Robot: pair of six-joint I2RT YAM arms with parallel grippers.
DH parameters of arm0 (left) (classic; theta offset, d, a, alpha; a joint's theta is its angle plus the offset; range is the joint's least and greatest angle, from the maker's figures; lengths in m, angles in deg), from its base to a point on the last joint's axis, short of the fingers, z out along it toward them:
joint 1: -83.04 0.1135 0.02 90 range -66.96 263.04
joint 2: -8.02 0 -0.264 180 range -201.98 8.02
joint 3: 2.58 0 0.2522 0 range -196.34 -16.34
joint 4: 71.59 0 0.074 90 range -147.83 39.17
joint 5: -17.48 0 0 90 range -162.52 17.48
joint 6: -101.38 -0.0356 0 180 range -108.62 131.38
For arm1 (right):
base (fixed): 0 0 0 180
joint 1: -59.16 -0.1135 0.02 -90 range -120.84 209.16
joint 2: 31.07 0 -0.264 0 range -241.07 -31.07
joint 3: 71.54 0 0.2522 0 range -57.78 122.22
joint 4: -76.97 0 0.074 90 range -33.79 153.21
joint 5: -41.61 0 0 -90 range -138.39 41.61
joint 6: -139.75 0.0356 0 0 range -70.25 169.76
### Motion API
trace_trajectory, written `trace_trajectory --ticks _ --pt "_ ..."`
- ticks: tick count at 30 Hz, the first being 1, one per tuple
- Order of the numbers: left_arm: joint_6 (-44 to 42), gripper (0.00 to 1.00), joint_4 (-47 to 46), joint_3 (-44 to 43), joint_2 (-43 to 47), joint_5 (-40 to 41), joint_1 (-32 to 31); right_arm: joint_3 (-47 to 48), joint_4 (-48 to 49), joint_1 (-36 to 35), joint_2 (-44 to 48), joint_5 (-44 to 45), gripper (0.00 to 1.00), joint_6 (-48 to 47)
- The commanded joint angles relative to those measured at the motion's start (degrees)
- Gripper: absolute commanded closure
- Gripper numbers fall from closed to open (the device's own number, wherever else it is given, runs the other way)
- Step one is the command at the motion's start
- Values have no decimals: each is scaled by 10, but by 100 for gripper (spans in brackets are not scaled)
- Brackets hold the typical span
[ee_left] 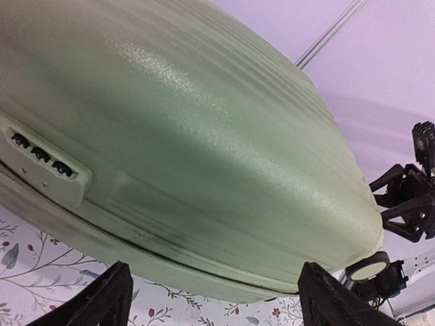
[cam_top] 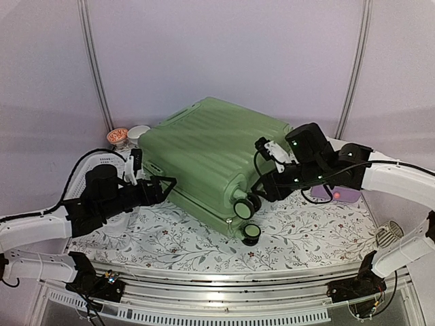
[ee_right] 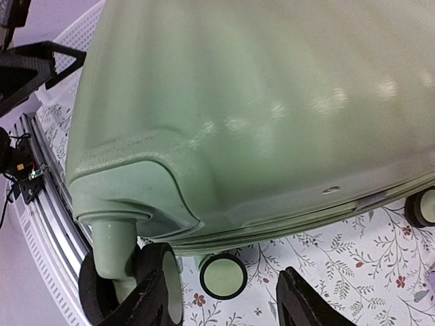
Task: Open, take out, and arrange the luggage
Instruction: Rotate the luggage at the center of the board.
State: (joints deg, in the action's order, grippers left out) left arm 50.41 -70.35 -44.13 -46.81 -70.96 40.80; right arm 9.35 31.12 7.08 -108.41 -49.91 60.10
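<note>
Both jaws stand apart, holding nothing, beside the closed luggage (cam_top: 211, 153). Opening it comes first, I think; next they must find the zipper (ee_left: 156, 252).

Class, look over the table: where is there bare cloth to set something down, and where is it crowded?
Free: the flowered cloth strip between the luggage and the near rail, widening right of the wheels towards the purple box. Crowded: the back left corner, with basket, bowl and cup.
</note>
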Motion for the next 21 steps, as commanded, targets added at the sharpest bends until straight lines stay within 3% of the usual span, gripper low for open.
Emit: trace_trajectory --ticks 1,7,8,10,12,21 --pt "-1 13 12 15 15 11 6 -7 7 27 53 56 43 21" --pt "15 13 11 15 22 9 7 8 8 128 69 17 39 -20" --pt "19 13 10 15 22 8 7 15 5 145 66 12 33 -30" --pt "24 13 5 16 19 2 9 26 -2 176 57 0 12 -66" --pt "31 12 -3 18 11 -10 12 55 -16 202 41 -10 1 -110" --pt "69 12 -34 -18 -60 -87 58 232 -135 352 -127 -44 1 -246"
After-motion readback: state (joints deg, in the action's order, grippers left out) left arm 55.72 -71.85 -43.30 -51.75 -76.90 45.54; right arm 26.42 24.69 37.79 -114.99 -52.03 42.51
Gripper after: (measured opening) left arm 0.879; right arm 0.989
